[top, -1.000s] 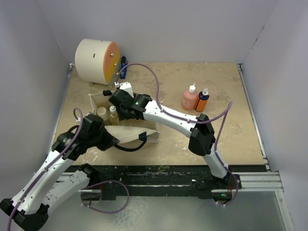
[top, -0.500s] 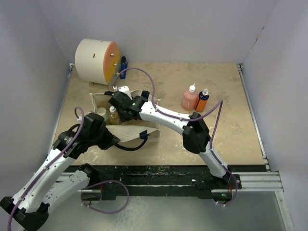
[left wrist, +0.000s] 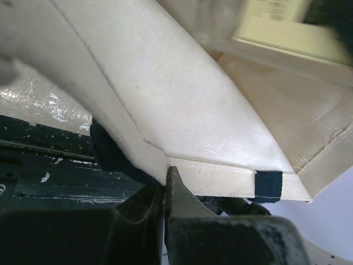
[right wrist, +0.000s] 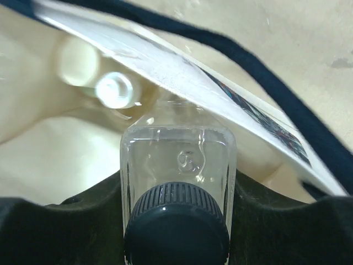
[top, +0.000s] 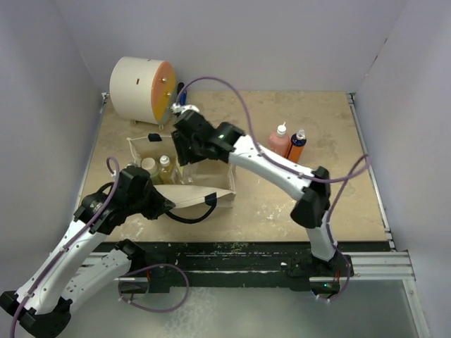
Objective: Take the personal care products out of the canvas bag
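grips the clear dark-capped bottle (right wrist: pixel 177 160) in the right gripper (top: pixel 184 146), at the mouth of the canvas bag (top: pixel 189 198). pinches the bag's near rim tight with the left gripper (left wrist: pixel 165 190). shows pink bottle (top: pixel 278 143) and orange bottle (top: pixel 297 147) standing at 2 o'clock from the bag.

White drum (top: pixel 137 88), orange face — far-left table (top: pixel 338 190) corner; blue item (top: pixel 182 89) beside.

Hidden: right end effector (right wrist: pixel 177 190) fingertips, beneath own wrist, top view. Cropped: clear bottle (right wrist: pixel 177 160) cap, 6 o'clock, right wrist view. Blurred: pale caps (right wrist: pixel 113 91) at 10 o'clock (kind unreadable); labelled item (left wrist: pixel 287 27), left wrist view, 1 o'clock, also cropped.
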Controlling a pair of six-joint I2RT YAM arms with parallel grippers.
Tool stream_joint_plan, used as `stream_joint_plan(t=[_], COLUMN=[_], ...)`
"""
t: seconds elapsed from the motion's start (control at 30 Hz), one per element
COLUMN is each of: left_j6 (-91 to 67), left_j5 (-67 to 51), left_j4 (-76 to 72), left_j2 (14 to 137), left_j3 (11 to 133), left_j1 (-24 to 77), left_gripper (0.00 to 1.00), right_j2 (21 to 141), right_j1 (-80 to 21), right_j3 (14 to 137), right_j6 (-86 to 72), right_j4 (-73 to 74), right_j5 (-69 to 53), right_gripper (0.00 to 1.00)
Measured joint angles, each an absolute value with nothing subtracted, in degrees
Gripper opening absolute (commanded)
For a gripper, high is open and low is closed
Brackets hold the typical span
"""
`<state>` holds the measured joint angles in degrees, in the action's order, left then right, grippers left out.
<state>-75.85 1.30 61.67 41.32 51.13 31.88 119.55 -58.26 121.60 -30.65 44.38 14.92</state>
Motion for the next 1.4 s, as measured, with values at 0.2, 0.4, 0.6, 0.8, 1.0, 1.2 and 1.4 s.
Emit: stream_joint_plan(t=[0.2,0.4,0.6,0.8,1.0,1.2,1.4], left_j6=[-75.3,-72.8,-69.9,-67.9,-66.6,-65.9,-64.8], left_j5=[1.4,2.2,2.7,3.4,3.7,4.0,5.2], left_j4=[62.2,62.6,63.7,64.9,66.0,67.9,70.3], left_j2=[41.9,42.5,42.5,42.4,42.4,42.3,42.6], left_j3=[52.8,55.2,57.0,58.0,59.3,62.1,66.1], left_j1=[31.9,31.9,31.9,31.9,31.9,31.9,31.9], left_gripper=[0.08,0.26,0.42,0.71,0.97,0.99,0.99], right_j2=[101.5,80.4,69.4,62.0,60.3,62.8,65.5], right_j1=[-51.2,-40.4,-40.6,-40.8,-40.1,-32.7,-15.2], right_j3=[116.5,105.1,101.9,91.7,80.7,69.8,63.4], right_j6=[-35.3,-37.9,-34.0,-31.2,-29.9,-27.9,-25.5], right_j4=[40.1,36.6,44.8,53.7,55.5,47.6,38.2], right_j5=[3.2,-2.2,6.2,20.0,30.5,28.6,21.5], right_gripper=[0.00,0.00,0.00,0.00,0.00,0.00,0.00])
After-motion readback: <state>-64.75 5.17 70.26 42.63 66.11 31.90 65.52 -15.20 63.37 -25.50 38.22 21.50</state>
